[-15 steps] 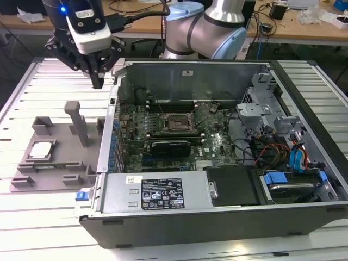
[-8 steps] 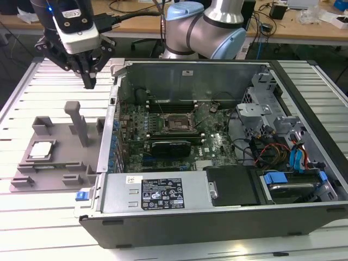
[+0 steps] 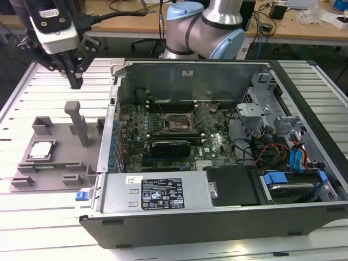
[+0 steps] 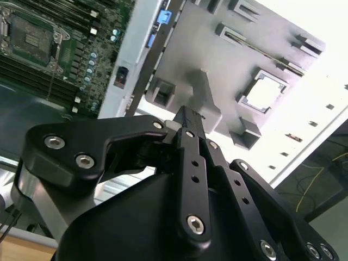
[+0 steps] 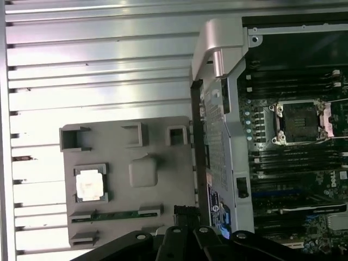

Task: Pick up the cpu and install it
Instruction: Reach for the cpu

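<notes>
Silver cpu [image 3: 41, 150] sits in the grey fixture tray [image 3: 57, 176] on the tabletop [image 3: 49, 217]. The tool [image 3: 75, 82] hangs above the tray, pressed together, holding nothing.

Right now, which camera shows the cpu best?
The first wrist view: it looks straight down on the cpu, seated in its grey tray pocket. The exterior view sees the cpu obliquely; the second wrist view catches it slanted, in glare.

Slatted metal table [image 3: 32, 217]; wooden desks [image 3: 136, 22] behind, cables [image 3: 125, 7] strewn.
</notes>
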Robot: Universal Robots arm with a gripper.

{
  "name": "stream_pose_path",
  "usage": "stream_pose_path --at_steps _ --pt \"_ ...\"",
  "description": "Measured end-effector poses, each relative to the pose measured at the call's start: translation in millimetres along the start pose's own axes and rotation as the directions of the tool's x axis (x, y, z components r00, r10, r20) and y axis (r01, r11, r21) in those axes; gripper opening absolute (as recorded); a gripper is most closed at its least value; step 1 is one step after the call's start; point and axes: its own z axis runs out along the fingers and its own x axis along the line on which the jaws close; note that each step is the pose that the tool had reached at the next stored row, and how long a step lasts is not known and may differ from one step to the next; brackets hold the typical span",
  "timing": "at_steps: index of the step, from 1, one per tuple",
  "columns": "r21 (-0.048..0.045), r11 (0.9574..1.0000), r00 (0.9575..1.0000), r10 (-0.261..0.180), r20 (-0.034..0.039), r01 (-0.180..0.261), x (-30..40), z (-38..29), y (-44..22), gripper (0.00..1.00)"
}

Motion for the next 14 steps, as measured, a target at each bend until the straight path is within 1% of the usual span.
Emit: stream_pose_path --at_steps 2,7,9,13,14 --pt "0.0000 1.0000 1.0000 0.000 0.0001 0.000 6.8 -0.1 -0.5 0.11" --pt "0.0000 1.0000 1.0000 0.000 0.0000 0.000 12.8 -0.1 -0.9 0.11" --pt "0.0001 1.0000 1.0000 0.000 -0.0001 0.000 18.5 -0.3 -1.3 0.11" --pt "0.0000 1.0000 1.0000 0.000 0.0000 0.000 24.5 -0.4 -1.8 0.11" --pt "0.0000 1.0000 1.0000 0.000 0.0000 0.000 27.1 -0.4 -2.0 0.11"
